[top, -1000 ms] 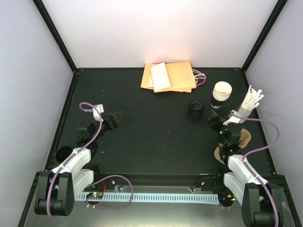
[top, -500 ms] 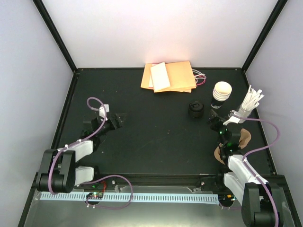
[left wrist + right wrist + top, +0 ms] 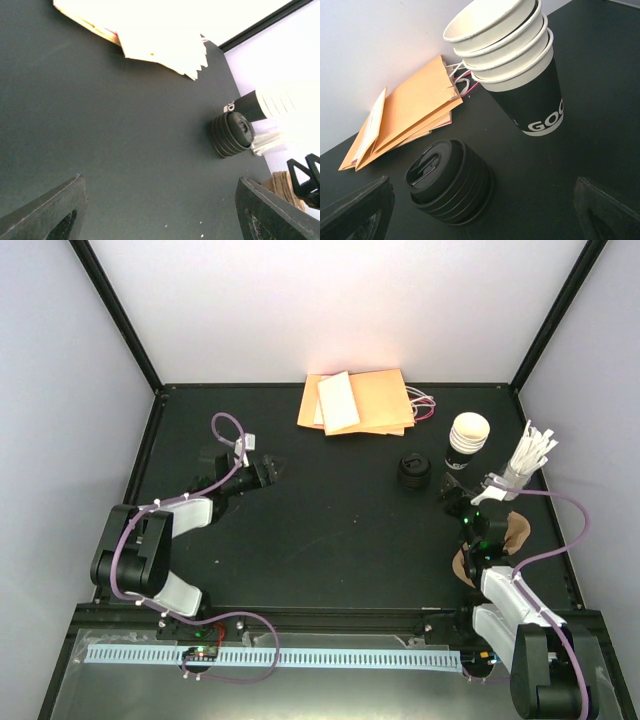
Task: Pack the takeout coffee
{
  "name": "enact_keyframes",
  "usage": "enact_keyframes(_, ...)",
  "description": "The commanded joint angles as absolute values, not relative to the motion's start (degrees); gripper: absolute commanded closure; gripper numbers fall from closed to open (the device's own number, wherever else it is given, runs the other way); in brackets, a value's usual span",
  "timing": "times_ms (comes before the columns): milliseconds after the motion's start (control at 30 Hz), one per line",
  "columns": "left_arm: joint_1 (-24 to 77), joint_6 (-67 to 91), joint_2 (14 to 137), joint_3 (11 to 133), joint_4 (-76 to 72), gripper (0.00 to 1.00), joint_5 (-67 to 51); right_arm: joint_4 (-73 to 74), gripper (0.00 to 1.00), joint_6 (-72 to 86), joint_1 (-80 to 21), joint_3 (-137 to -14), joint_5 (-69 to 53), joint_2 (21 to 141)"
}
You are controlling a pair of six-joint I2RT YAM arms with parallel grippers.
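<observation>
Moved: left claw point(image 3: 272, 468) swung toward cup stack point(image 3: 467, 437), jaws apart.
right claw point(image 3: 455, 494): apart, just before upright cup stack; nearer arm.

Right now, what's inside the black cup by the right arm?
Other cups: about three nested cups sit in the black cup, cream rims showing. Their lower walls and the top one's bottom are hidden.

Lighting: bright, even, overhead; back wall point(image 3: 340, 310) glows pinkish white. Shadows on the matte black table point(image 3: 330, 550): faint, soft. Left wrist view: paper bags point(image 3: 165, 45) and cups point(image 3: 265, 102) blown out white toward the table's far edge. Right wrist view: sharp, evenly exposed.
</observation>
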State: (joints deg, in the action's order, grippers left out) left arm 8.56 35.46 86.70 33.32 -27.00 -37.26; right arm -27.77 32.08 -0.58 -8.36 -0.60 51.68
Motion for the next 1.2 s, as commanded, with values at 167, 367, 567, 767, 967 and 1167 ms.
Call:
enact_keyframes(167,10.31,33.93,87.01,37.50,-26.07,0.16,-36.62,-24.00,0.00,27.46,-2.82,-11.49,0.80,47.53)
enact_keyframes(367,10.82,34.61,86.05,32.92,-32.44,0.15,-36.34,-12.66,0.00,21.39,-12.49,-21.52,7.79,45.45)
enact_keyframes(567,10.86,34.38,85.31,30.20,-34.43,0.14,-35.67,-5.11,0.00,18.26,-20.04,-31.13,12.16,48.25)
enact_keyframes(767,10.81,34.03,83.43,29.68,-34.16,0.13,-35.30,-2.26,0.00,14.87,-24.58,-39.45,10.60,52.13)
enact_keyframes(967,10.77,33.80,81.75,28.68,-34.06,0.13,-34.35,5.69,0.00,15.35,-24.56,-51.18,2.87,60.17)
enact_keyframes(1167,10.64,33.09,79.96,28.30,-32.94,0.13,-33.32,13.01,0.00,17.67,-24.26,-62.39,-0.22,69.89)
